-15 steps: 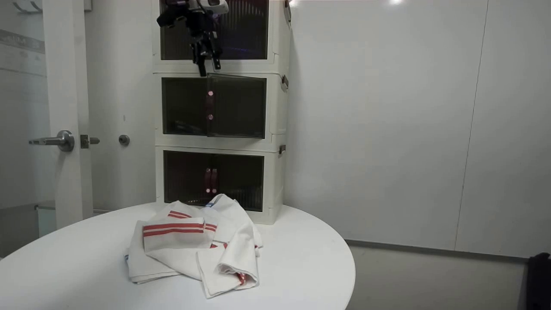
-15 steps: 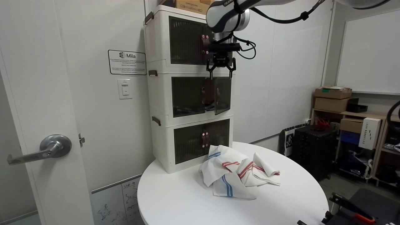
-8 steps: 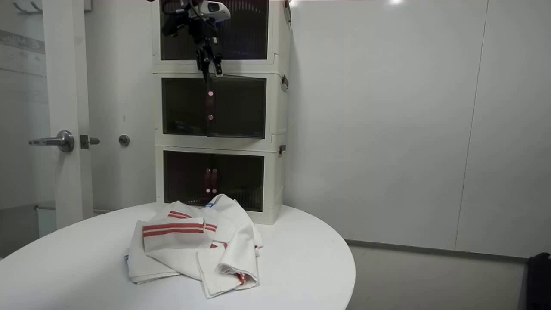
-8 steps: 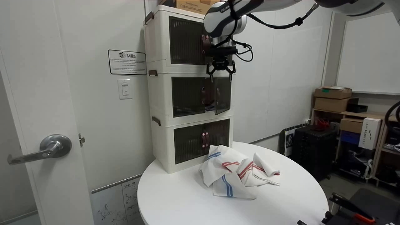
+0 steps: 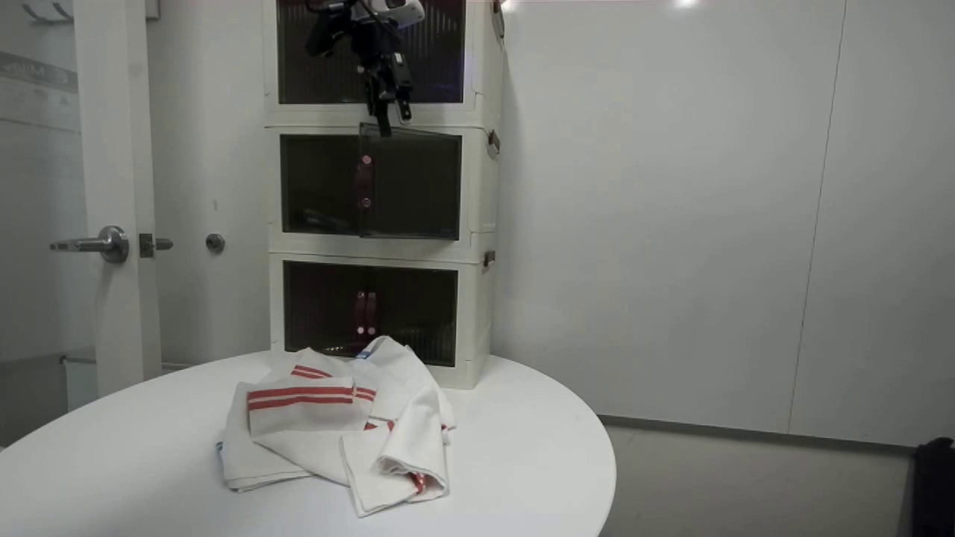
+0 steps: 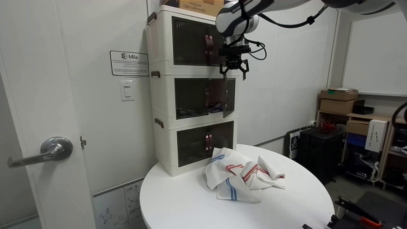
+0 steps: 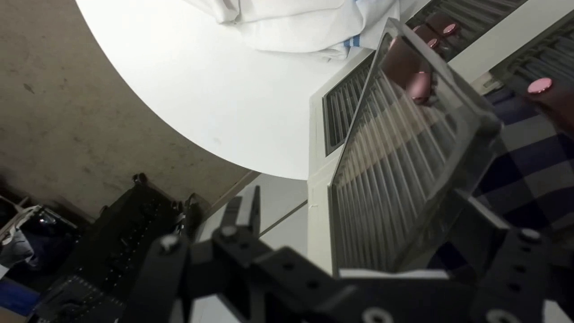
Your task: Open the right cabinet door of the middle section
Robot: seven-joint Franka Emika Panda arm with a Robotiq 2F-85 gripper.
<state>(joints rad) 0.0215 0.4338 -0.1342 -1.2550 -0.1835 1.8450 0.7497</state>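
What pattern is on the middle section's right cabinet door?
The right cabinet door has straight parallel ribs, clearest in the wrist view.

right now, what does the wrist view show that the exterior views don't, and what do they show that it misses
Only the wrist view makes out dark-blue checks inside the middle box.

Only the exterior views show the room door and the red stripes on the towels.

All share the right door, partly open, plus the fingers, the table, the middle box and the towels, of which the wrist view catches only a part.
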